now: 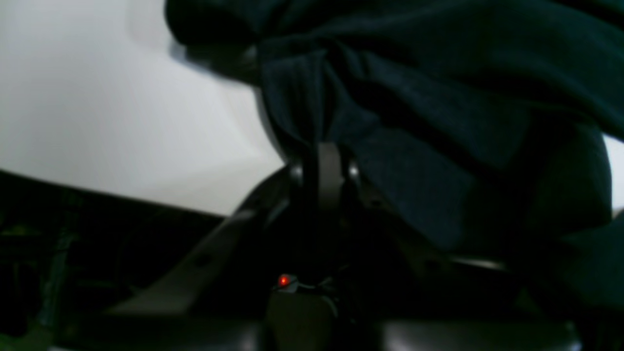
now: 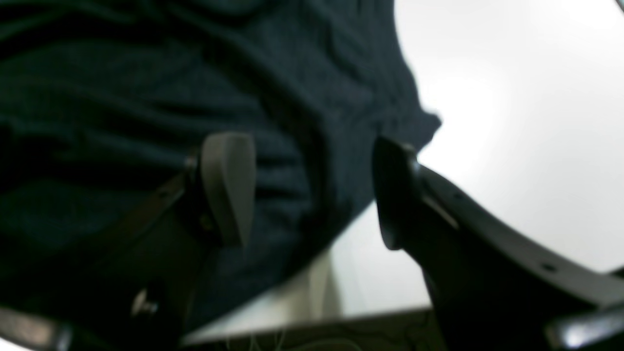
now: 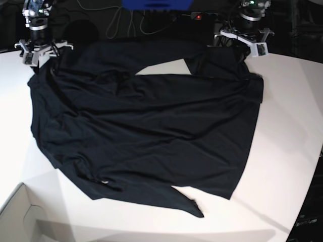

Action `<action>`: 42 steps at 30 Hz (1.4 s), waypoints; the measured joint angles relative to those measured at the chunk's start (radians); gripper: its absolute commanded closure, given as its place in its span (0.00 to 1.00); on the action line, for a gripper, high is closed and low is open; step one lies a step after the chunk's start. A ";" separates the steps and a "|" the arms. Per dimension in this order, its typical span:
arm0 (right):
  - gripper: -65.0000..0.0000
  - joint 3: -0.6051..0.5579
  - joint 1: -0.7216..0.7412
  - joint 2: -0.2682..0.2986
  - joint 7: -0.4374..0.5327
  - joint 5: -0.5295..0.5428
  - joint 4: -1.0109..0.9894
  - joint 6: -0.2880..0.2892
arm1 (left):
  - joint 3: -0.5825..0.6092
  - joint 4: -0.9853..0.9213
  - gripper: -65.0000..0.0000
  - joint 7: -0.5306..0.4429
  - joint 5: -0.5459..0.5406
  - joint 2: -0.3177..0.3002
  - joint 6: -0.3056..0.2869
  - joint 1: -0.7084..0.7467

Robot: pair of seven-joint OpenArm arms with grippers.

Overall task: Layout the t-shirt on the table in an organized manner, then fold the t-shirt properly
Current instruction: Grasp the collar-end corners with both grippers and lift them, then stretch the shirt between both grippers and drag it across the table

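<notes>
Black t-shirt (image 3: pixel 146 136) sprawls across the white surface (image 3: pixel 287 111), bunched fabric pinched in the left hand (image 1: pixel 327 161) at upper right, the right hand (image 2: pixel 312 190) released at upper left.

The t-shirt (image 3: pixel 146 136) lies spread on the table (image 3: pixel 287 126), a box corner (image 3: pixel 20 217) at front left.

The t-shirt (image 3: pixel 146 136) is soft, thin, matt black cloth, creased and rumpled. The table (image 3: pixel 287 116) is smooth white with a faint sheen. The right gripper's fingers (image 2: pixel 229 187) look like matt grey plastic.
</notes>
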 measured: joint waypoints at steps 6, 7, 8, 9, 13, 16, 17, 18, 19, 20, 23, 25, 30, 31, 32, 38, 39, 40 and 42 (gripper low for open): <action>0.41 0.001 0.006 0.002 0.003 0.003 -0.057 0.000 | -0.039 0.125 1.00 -0.018 0.000 -0.002 0.003 0.037; 0.41 0.001 0.003 0.002 0.004 0.003 -0.065 0.000 | -0.038 0.135 1.00 -0.016 0.000 -0.002 0.000 0.042; 0.41 0.001 0.001 0.002 0.002 0.003 -0.071 0.000 | -0.038 0.143 1.00 -0.012 0.000 -0.002 0.000 0.048; 0.41 0.002 0.000 0.002 0.001 0.003 -0.075 0.000 | -0.038 0.150 1.00 -0.012 0.000 -0.003 0.000 0.055; 0.41 0.001 -0.005 0.002 0.005 0.003 -0.091 0.000 | -0.039 0.166 1.00 -0.011 0.000 -0.003 0.000 0.077; 0.41 0.004 -0.007 -0.006 0.010 0.006 -0.092 0.000 | -0.063 0.168 1.00 -0.013 0.000 -0.003 0.000 0.095; 0.41 0.004 -0.007 -0.012 0.011 0.007 -0.092 0.000 | -0.072 0.168 1.00 -0.011 0.000 -0.003 0.000 0.100; 0.41 0.003 -0.007 -0.015 0.013 0.007 -0.092 0.000 | -0.075 0.167 1.00 -0.008 0.000 -0.003 0.003 0.105; 0.41 0.002 -0.007 -0.016 0.015 0.007 -0.092 0.000 | -0.079 0.167 1.00 -0.008 0.000 -0.003 0.003 0.107; 0.41 0.002 -0.007 -0.017 0.015 0.007 -0.092 0.000 | -0.086 0.166 1.00 -0.008 0.000 -0.002 -0.002 0.109; 0.42 0.002 -0.006 -0.016 0.026 0.008 -0.104 0.000 | -0.126 0.156 1.00 -0.010 0.000 -0.003 -0.002 0.113; 0.46 0.002 -0.001 -0.015 0.047 0.011 -0.123 0.000 | -0.132 0.137 1.00 -0.017 0.000 -0.003 0.001 0.112; 0.75 0.003 0.003 -0.012 0.068 0.023 -0.144 -0.003 | -0.130 0.129 1.00 -0.012 0.000 -0.003 0.000 0.113; 0.82 0.004 0.003 -0.011 0.066 0.023 -0.143 -0.003 | -0.130 0.129 1.00 -0.012 0.000 -0.003 0.000 0.113; 0.90 0.004 0.004 -0.011 0.064 0.023 -0.143 -0.003 | -0.130 0.130 1.00 -0.011 0.000 -0.003 0.000 0.116; 1.00 0.006 0.004 -0.012 0.061 0.026 -0.140 -0.002 | -0.138 0.150 1.00 -0.005 0.000 -0.002 -0.002 0.140; 1.00 0.006 0.004 -0.012 0.056 0.025 -0.131 -0.002 | -0.145 0.154 1.00 -0.005 0.000 -0.002 -0.003 0.140; 1.00 0.006 0.004 -0.012 0.038 0.025 -0.118 -0.002 | -0.155 0.162 1.00 -0.006 0.000 -0.002 -0.003 0.142; 1.00 0.008 0.001 -0.013 0.003 0.052 -0.092 -0.001 | -0.161 0.175 1.00 -0.011 0.000 -0.003 0.000 0.152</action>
